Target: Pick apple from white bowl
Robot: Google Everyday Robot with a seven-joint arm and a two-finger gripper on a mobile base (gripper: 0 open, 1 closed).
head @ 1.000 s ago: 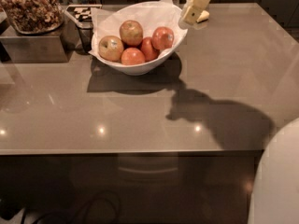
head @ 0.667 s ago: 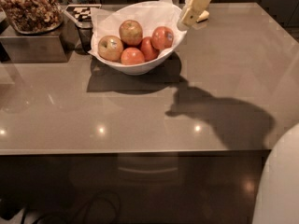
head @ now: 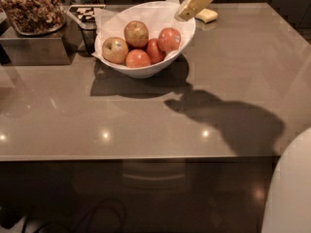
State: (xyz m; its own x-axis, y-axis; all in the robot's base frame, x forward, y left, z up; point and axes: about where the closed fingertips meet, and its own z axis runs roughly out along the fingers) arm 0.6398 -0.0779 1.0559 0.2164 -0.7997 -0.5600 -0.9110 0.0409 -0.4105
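The white bowl [head: 187, 33] stands at the back middle of the grey table, lined with white paper. The apple [head: 136, 33], dull red mottled over yellow-green, sits at the top of the pile. A paler yellow-green apple [head: 115, 50] lies to its left. Three red-orange apples [head: 169, 39] lie to its front and right. My gripper [head: 183, 14], cream-yellow, comes down from the top edge and hangs over the bowl's right rim, above and to the right of the apple, touching none of the fruit.
A clear jar of brown dried pieces [head: 29, 6] on a metal stand stands at the back left. A small checkered holder [head: 87, 13] is beside the bowl. A pale yellow thing [head: 208, 16] lies to the right of the bowl, near its back. My white body [head: 291, 188] fills the lower right.
My gripper has moved a little to the left, from beside the bowl's right rim to over it. Its shadow on the table has shifted left too. The apples have not moved.
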